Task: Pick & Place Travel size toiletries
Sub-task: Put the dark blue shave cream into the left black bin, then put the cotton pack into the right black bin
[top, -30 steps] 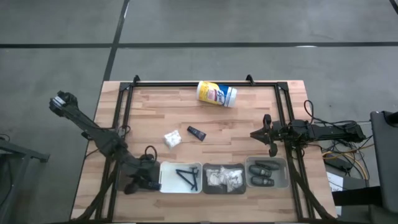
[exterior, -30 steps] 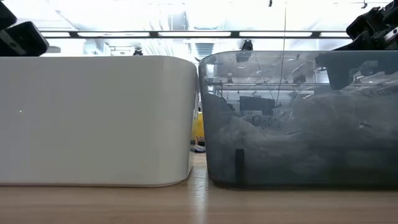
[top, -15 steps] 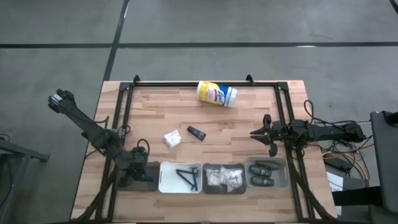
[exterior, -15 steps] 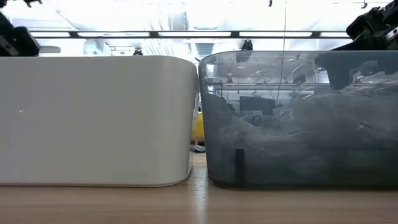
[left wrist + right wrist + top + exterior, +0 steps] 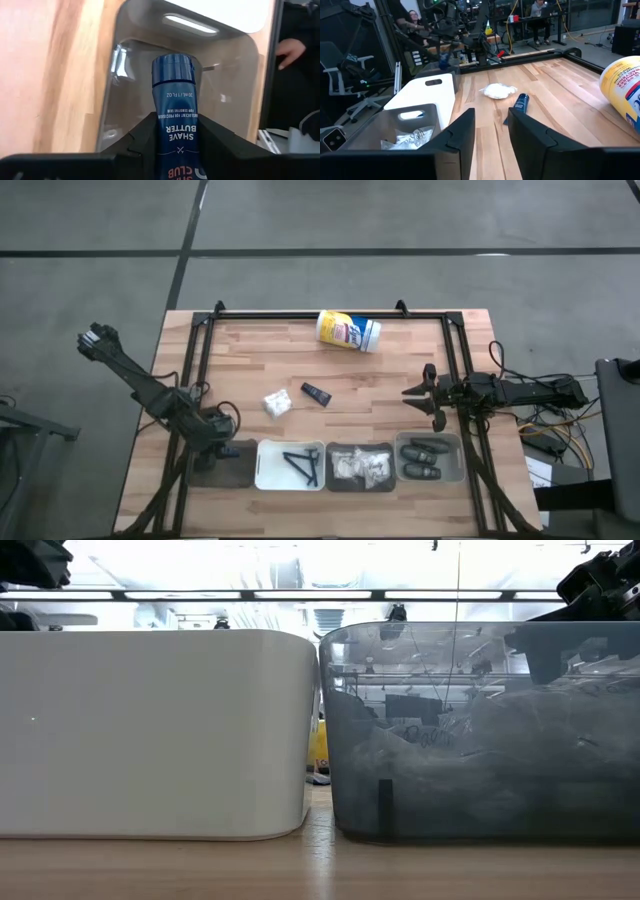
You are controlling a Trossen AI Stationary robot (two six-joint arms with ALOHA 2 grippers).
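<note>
Over the clear bin near the tabletop's front left corner, the left gripper clamps a blue tube (only its wrist view shows it clearly). Near the right edge, the right gripper waits, jaws apart.

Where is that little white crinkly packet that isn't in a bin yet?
In the high view, the white packet lies loose mid-table, left of the small black tube, just behind the row of bins.
</note>
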